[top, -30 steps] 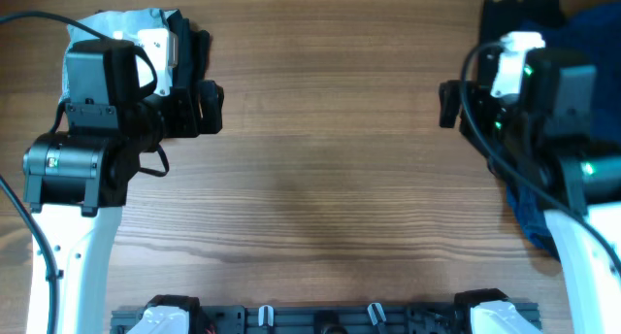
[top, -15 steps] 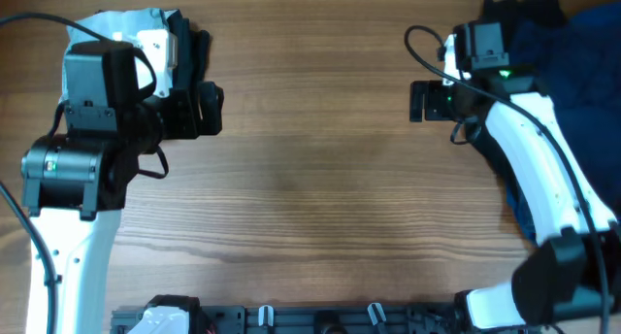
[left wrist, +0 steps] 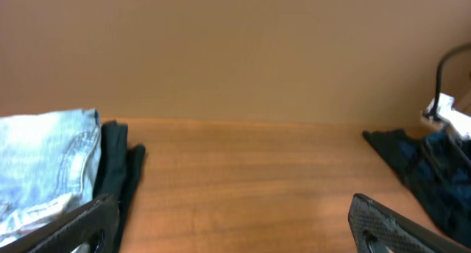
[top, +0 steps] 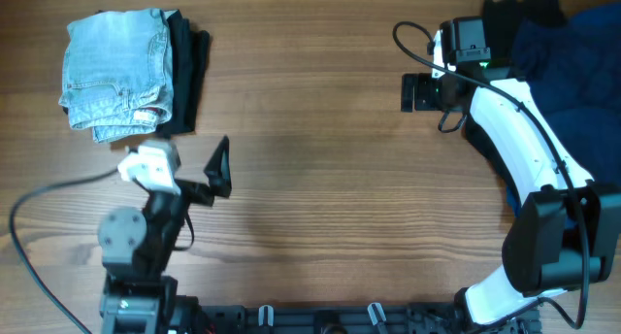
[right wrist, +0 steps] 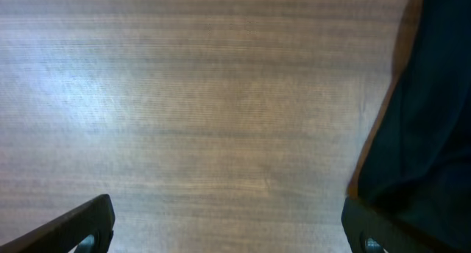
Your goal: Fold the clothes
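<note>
Denim shorts (top: 116,74) lie folded in a neat packet, partly on top of a black garment (top: 189,72). They are ahead of the left claw (left wrist: 235,231) and off to its left side, well apart from it. The left claw is wide open with nothing between its fingers. The right claw (top: 419,91) is also fully spread and holds nothing, and only bare table (top: 320,179) shows below it.

A heap of dark blue clothes (top: 572,52) sits just beside the right claw, on its right-hand side in the wrist view.

In my judgement the main danger is for the finished packet. If the left claw goes forward and to the left at a low height, one finger could catch the edge of the denim and open the fold, or push the shorts off the black garment.

On the other side, the heap is loose and wrinkled, so the right claw may pinch several layers together and drag the whole heap instead of one piece. The black cable (top: 412,38) that loops near this claw could also hook on cloth during a reach.

No brand, label or writing can be read on the shorts, the other clothes or the arms.
</note>
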Motion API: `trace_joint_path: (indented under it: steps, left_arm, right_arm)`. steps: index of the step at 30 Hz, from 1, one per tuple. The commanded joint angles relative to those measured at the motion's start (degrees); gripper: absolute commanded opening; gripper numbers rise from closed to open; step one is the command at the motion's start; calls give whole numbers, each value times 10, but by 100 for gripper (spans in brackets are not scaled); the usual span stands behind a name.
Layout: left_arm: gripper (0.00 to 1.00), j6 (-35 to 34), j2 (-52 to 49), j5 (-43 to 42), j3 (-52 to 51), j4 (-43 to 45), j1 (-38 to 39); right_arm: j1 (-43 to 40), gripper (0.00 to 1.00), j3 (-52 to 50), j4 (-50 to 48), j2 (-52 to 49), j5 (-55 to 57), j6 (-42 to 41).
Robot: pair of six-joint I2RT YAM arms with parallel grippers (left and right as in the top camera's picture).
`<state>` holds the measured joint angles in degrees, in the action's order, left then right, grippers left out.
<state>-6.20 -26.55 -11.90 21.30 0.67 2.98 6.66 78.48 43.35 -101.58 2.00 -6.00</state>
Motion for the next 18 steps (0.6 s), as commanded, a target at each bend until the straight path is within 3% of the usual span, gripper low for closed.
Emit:
trace_joint_path:
  steps: [1,6,18]
  left_arm:
    - [100,-7,77,15,-75,13,-4]
    - [100,-7,169,37,-150,13,-4]
    - [100,-7,239,73,-210,9,-14]
  right_arm:
    - [1,100,6,-12,-10,8,0]
    - [1,100,6,-13,-10,8,0]
    - [1,100,6,-13,-10,8,0]
